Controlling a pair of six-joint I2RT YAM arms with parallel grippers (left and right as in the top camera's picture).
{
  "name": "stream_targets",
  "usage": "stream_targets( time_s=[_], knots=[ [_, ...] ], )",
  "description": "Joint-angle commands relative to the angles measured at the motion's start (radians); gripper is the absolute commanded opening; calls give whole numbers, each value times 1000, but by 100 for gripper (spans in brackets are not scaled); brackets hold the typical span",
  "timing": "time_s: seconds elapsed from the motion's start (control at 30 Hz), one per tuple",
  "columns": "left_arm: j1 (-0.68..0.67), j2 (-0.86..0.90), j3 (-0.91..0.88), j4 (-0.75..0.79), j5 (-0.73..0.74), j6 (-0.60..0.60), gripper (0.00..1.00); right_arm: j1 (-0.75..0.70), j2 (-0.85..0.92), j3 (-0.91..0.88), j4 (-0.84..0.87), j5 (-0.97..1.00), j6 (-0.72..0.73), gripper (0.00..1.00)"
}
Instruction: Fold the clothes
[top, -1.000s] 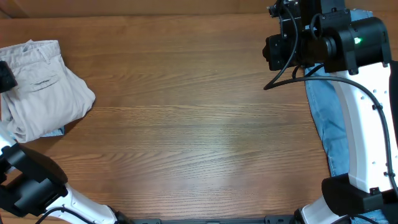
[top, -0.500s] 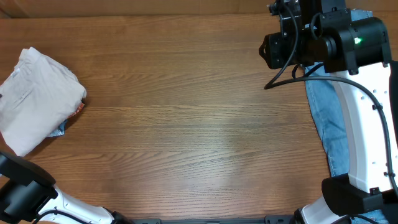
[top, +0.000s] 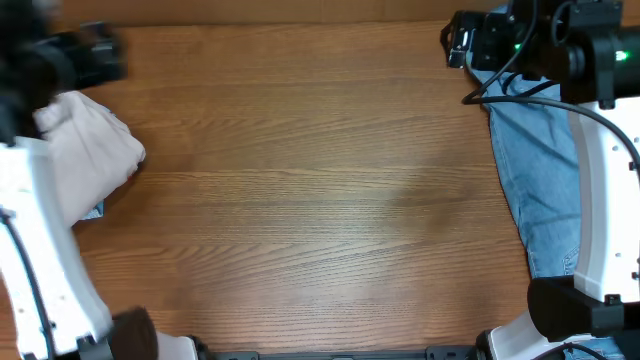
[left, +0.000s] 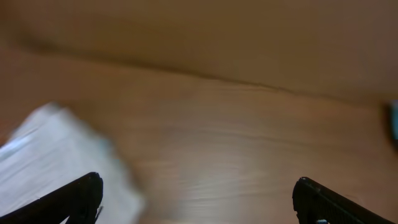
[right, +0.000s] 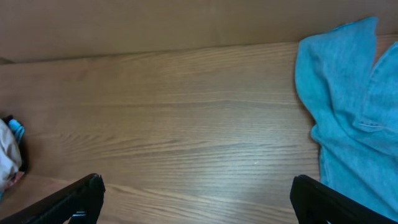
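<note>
The cream trousers (top: 95, 160) lie bundled at the desk's (top: 320, 200) left edge. The blue jeans (top: 535, 170) lie unfolded along its right edge. A second ago the left tool (left: 198, 190) was shut at the bundle. It has since let go and lifted clear, so 1 garment looks done and the jeans come next. It and the right tool (right: 197, 190) both stand spread wide, holding nothing.
</note>
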Motion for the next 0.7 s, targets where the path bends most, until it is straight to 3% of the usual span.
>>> stream_targets(
  time_s=[0.0,0.23,0.67],
  knots=[
    [-136,24,3,-18,-53,50,100,-10,14,2,16,-4,-54,100],
    [-338,122,3,-106,-254,30,100,-76,45,2,-26,-4,18,100],
    [-346,42,-44,-296,-229,30,100,-166,-135,-51,-126,24,12,96]
  ],
)
